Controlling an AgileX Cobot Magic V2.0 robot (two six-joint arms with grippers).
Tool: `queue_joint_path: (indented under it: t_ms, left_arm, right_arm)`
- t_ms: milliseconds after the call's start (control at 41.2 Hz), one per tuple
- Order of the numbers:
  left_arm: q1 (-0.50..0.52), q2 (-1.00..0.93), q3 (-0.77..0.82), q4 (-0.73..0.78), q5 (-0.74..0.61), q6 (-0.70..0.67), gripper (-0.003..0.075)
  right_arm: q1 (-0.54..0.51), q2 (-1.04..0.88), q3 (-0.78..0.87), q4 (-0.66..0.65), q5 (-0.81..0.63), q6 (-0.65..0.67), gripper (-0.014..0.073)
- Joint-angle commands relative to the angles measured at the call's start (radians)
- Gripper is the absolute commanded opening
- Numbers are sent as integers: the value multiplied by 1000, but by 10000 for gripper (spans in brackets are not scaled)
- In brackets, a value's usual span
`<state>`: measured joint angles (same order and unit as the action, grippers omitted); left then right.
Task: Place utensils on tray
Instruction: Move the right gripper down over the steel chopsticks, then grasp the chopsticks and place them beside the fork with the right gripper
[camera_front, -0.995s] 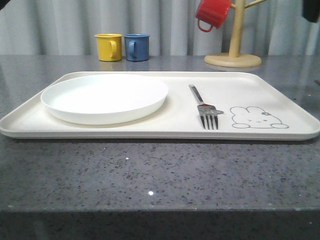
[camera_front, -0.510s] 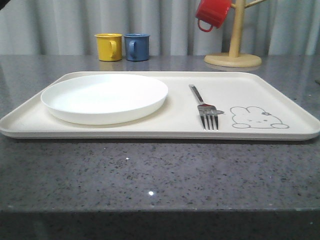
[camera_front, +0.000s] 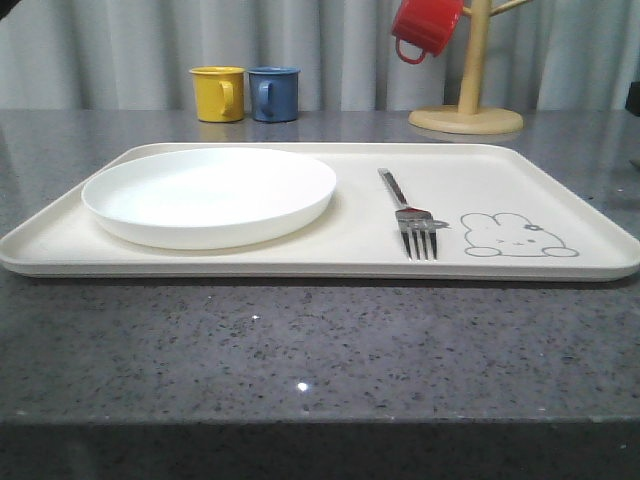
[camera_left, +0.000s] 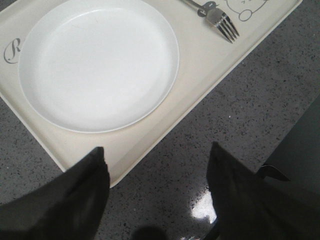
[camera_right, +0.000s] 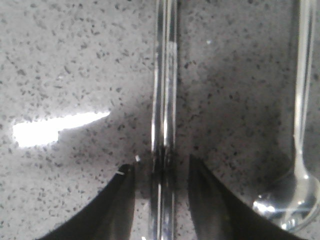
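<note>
The cream tray (camera_front: 480, 180) lies across the grey counter, its bunny drawing at the near right. A silver fork (camera_front: 410, 215) rests on it, tines toward me, beside the bunny. In the right wrist view a pair of silver chopsticks (camera_right: 165, 75) lies on the speckled counter. My right gripper (camera_right: 161, 164) is open, one finger on each side of them with a small gap either way. A silver spoon (camera_right: 302, 100) lies parallel to the chopsticks, close by. My left gripper (camera_left: 157, 150) is open and holds nothing, above the counter just off the tray (camera_left: 200, 55) rim.
A round white plate (camera_front: 210, 190) takes up the tray's left half. Yellow (camera_front: 217, 93) and blue (camera_front: 273, 93) mugs stand at the back of the counter. A red mug (camera_front: 425, 25) hangs on a wooden mug tree (camera_front: 468, 70) at the back right.
A dark part of the right arm seen at the top right a second ago now shows lower, at the right edge of the front view. Tray, plate and fork have not moved.
</note>
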<state>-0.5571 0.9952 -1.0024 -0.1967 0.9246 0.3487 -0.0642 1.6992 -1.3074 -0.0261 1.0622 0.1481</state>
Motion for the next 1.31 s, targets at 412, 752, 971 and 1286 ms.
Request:
queue_joint_path:
  t_ms: [412,752,971,1286]
  left_arm:
    - [1,-8,-26,-16,-56,-12,421]
    - [1,-8,-26,-16,-56,-12,421]
    - [1,-8,-26,-16,-56,-12,421]
    - [1,-8,-26,-16,-56,-12,421]
  right_arm:
    - [2,-49,-57,14,35,-13,17]
    - [192,-73,-159,156,133,-13,17]
    - [276,-41,-159,267,95,9,17]
    - [309,36,-159,373,69,35,31]
